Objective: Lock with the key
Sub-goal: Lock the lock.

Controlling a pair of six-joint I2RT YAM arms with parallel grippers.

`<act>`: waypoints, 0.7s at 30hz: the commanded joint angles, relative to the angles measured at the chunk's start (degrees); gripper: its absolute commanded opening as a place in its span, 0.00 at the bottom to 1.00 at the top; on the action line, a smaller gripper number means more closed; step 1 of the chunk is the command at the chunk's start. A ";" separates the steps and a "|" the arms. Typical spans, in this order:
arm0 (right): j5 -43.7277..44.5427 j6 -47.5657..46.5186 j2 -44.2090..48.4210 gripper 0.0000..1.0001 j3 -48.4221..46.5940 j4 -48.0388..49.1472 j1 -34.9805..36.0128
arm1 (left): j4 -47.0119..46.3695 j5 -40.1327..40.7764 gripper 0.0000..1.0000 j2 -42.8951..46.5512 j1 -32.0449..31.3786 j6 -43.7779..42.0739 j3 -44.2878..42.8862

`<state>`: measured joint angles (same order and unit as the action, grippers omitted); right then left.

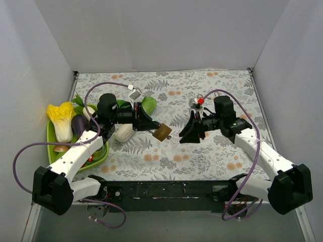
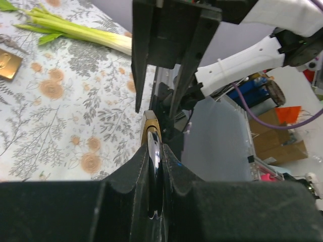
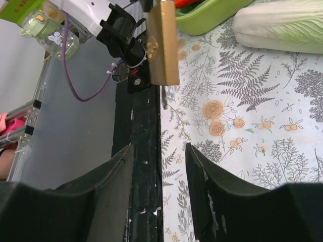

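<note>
Floral cloth (image 1: 227,85), blocky brass padlock (image 1: 162,132) — left pincer (image 1: 153,129) pinching it

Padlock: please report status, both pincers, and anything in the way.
Left pincer shut on padlock, held in air. Right pincer open, empty, facing padlock. No key in either pincer. Nothing between the pincers.

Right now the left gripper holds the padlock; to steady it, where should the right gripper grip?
Probably the free brass end of the padlock, from the right arm's side: the left gripper clamps the other end, and the narrow body faces the open right gripper.
</note>
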<state>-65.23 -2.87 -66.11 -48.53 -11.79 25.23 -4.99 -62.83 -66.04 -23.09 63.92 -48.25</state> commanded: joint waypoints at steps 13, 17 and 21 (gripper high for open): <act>-3.15 20.98 0.45 0.42 1.51 21.37 4.03 | -13.46 -5.38 0.00 2.06 0.06 13.86 0.26; -2.71 24.57 -0.60 0.41 1.69 25.05 5.26 | -13.55 -5.37 0.00 2.15 0.06 13.95 0.61; -2.80 29.23 -1.66 0.38 2.04 30.07 6.32 | -13.73 -5.11 0.00 2.32 0.06 13.95 0.52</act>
<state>-67.33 20.88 -67.00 -46.06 10.57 30.55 -15.09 -66.96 -66.04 -23.09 76.77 -47.22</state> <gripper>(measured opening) 0.397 0.098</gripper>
